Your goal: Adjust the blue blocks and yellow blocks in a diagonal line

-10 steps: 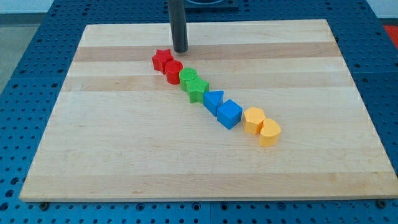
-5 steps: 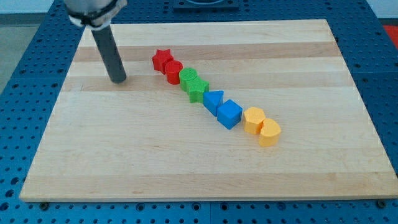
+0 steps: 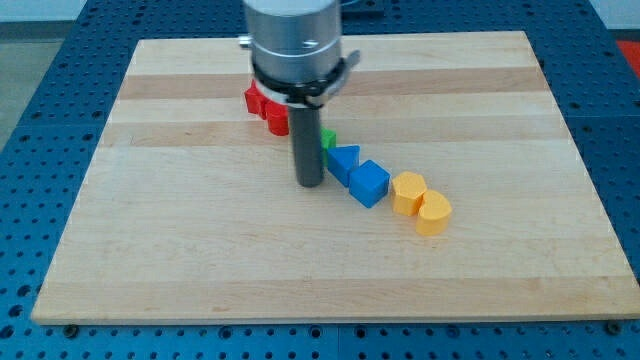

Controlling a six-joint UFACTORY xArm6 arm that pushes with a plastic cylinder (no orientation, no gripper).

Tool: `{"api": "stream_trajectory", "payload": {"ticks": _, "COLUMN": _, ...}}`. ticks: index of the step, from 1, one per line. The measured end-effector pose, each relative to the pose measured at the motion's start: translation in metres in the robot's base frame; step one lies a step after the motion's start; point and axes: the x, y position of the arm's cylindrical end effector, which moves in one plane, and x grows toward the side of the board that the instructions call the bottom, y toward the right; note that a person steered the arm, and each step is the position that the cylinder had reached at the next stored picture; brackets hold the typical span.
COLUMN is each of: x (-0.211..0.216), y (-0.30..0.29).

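Note:
My tip point(image 3: 310, 183) rests on the board just left of the blue triangle block point(image 3: 343, 160). The blue cube point(image 3: 369, 184) lies down-right of the triangle. A yellow block point(image 3: 407, 193) and a yellow heart-like block point(image 3: 433, 213) continue the line to the lower right. Together these form a diagonal row from upper left to lower right. The rod and arm head hide most of the green blocks point(image 3: 328, 139) and part of the red blocks point(image 3: 264, 106).
The wooden board point(image 3: 150, 230) lies on a blue perforated table point(image 3: 30, 120). The red and green blocks extend the same diagonal toward the view's upper left, behind the rod.
My tip moved from the board's upper left area down and right, to a spot beside the blue triangle. The blocks have not visibly moved.

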Motion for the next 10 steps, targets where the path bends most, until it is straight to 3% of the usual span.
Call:
{"api": "stream_trajectory", "payload": {"ticks": 2, "x": 0.042, "y": 0.016}}
{"api": "stream_trajectory", "payload": {"ticks": 3, "x": 0.044, "y": 0.049}}
{"api": "stream_trajectory", "payload": {"ticks": 10, "x": 0.070, "y": 0.092}}
